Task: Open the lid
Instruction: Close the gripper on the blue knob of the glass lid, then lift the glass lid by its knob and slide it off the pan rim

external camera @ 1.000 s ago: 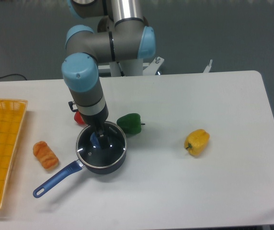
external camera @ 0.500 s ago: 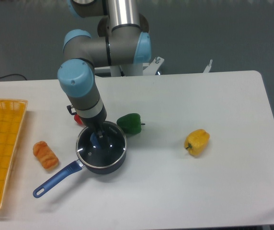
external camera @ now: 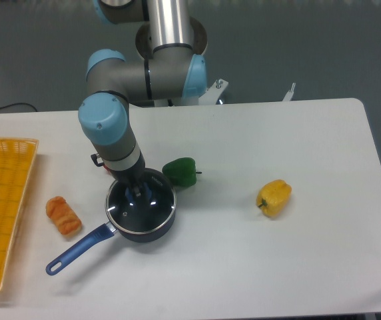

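Note:
The lid (external camera: 141, 205), a clear glass disc with a thin metal rim, lies flat on the dark blue saucepan (external camera: 152, 230) left of the table's middle. My gripper (external camera: 138, 192) points straight down at the lid's centre. Its two dark fingers stand on either side of the blue knob (external camera: 138, 194), with the jaws still apart. The knob shows only partly between them. The saucepan's long blue handle (external camera: 77, 251) runs toward the front left.
A green pepper (external camera: 180, 171) sits against the saucepan's far right side. A red item (external camera: 106, 164) is mostly hidden behind my wrist. A croissant (external camera: 63, 215) lies to the left, beside a yellow basket (external camera: 4, 200). A yellow pepper (external camera: 274, 197) sits to the right.
My arm's upper joints have shifted slightly left and the fingers have settled around the knob. The lid and saucepan have not moved.

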Controlling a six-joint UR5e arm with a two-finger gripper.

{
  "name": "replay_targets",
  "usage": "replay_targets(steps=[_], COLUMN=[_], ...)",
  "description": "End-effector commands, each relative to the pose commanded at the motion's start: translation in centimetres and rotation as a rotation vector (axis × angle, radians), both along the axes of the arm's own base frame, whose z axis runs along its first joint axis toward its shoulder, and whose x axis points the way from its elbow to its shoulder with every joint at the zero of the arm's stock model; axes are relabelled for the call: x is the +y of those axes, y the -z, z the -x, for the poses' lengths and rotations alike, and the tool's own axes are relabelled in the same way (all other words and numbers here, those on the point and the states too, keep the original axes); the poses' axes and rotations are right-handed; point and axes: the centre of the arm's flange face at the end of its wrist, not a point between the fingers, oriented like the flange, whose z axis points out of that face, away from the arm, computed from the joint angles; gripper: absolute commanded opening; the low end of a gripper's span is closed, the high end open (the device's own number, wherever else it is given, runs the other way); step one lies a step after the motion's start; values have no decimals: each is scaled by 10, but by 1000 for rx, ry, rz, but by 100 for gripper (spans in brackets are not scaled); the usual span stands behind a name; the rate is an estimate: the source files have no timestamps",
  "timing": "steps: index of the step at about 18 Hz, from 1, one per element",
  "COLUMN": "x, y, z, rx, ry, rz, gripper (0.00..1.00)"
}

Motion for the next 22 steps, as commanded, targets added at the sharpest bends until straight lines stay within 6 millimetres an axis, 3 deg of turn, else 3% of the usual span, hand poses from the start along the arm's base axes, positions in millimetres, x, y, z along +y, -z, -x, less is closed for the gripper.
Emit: replay_targets(steps=[3,8,22], x=[1,-1,3], y=[0,1,-11], z=[0,0,4], rx=[-5,-15,-44], ry=[0,0,-8], rz=[2,20,22], gripper=[99,71,66])
